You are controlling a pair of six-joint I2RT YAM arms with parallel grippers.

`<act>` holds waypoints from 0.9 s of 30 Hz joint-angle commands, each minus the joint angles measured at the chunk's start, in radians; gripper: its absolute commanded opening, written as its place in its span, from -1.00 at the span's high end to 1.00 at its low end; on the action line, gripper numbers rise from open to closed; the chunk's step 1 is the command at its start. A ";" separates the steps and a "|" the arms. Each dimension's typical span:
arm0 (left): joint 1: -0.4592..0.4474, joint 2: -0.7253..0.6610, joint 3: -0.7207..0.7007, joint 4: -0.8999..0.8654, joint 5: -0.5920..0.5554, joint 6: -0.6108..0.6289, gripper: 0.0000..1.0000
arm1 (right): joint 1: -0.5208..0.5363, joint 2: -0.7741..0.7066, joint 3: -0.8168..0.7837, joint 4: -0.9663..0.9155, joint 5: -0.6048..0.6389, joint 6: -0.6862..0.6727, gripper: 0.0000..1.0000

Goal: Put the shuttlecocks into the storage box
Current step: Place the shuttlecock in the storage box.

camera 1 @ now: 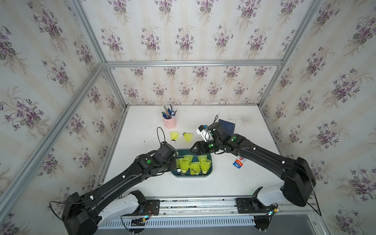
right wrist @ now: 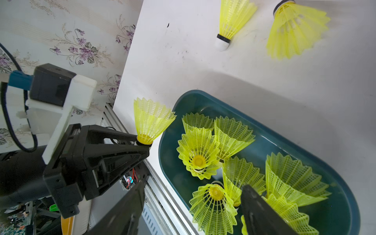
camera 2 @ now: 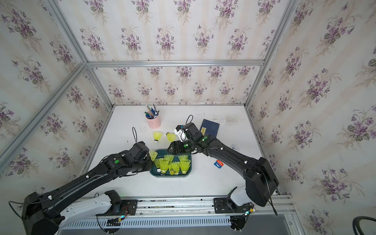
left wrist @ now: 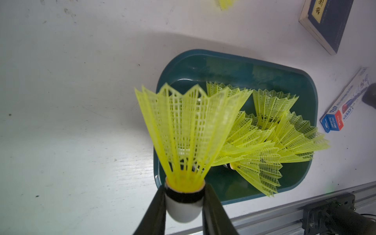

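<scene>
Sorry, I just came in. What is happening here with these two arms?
The left gripper holds one shuttlecock by its white tip, at the edge of the storage box, where several shuttlecocks already sit. The right gripper hangs open and empty above the box. Two more shuttlecocks lie on the table beyond it.

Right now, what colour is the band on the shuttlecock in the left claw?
Black band on the shuttlecock; clearest in the left wrist view.

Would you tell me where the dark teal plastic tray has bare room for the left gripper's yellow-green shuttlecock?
The dark teal plastic tray is bare along its far strip, nearest the two loose yellow-green shuttlecocks; the open right gripper hovers there. Its middle and near side are crowded.
</scene>
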 commanded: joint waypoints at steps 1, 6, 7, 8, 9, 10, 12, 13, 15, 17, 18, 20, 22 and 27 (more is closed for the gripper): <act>-0.017 0.011 -0.007 0.046 -0.028 -0.042 0.80 | 0.005 -0.012 -0.003 0.014 0.002 0.008 -0.56; -0.050 0.013 -0.016 0.036 -0.055 -0.085 0.81 | 0.010 -0.022 -0.008 -0.001 -0.002 0.001 -0.56; -0.055 0.011 -0.021 0.038 -0.058 -0.090 0.81 | 0.011 -0.023 -0.009 -0.001 -0.002 0.001 -0.56; -0.058 0.012 -0.024 0.042 -0.058 -0.096 0.81 | 0.011 -0.025 -0.010 0.000 -0.003 0.001 -0.56; -0.062 0.013 -0.026 0.045 -0.058 -0.099 0.81 | 0.011 -0.024 -0.013 0.000 -0.005 0.003 -0.56; -0.065 0.017 -0.027 0.045 -0.058 -0.103 0.81 | 0.012 -0.022 -0.013 0.003 -0.006 0.003 -0.56; -0.073 0.024 -0.028 0.045 -0.058 -0.109 0.81 | 0.013 -0.021 -0.015 0.006 -0.008 0.006 -0.56; -0.076 0.027 -0.029 0.046 -0.059 -0.113 0.81 | 0.014 -0.020 -0.016 0.010 -0.008 0.007 -0.56; -0.083 0.031 -0.032 0.049 -0.064 -0.120 0.80 | 0.014 -0.017 -0.015 0.012 -0.008 0.008 -0.56; -0.090 0.033 -0.034 0.051 -0.065 -0.129 0.80 | 0.014 -0.014 -0.012 0.012 -0.008 0.008 -0.56; -0.096 0.033 -0.033 0.048 -0.068 -0.135 0.79 | 0.014 -0.012 -0.011 0.013 -0.008 0.008 -0.56; -0.104 0.036 -0.036 0.043 -0.071 -0.145 0.78 | 0.014 -0.011 -0.012 0.015 -0.006 0.009 -0.56; -0.112 0.037 -0.037 0.037 -0.073 -0.155 0.72 | 0.013 -0.006 -0.013 0.017 -0.007 0.009 -0.56; -0.120 0.038 -0.036 0.023 -0.065 -0.165 0.30 | 0.014 -0.002 -0.013 0.022 -0.009 0.012 -0.56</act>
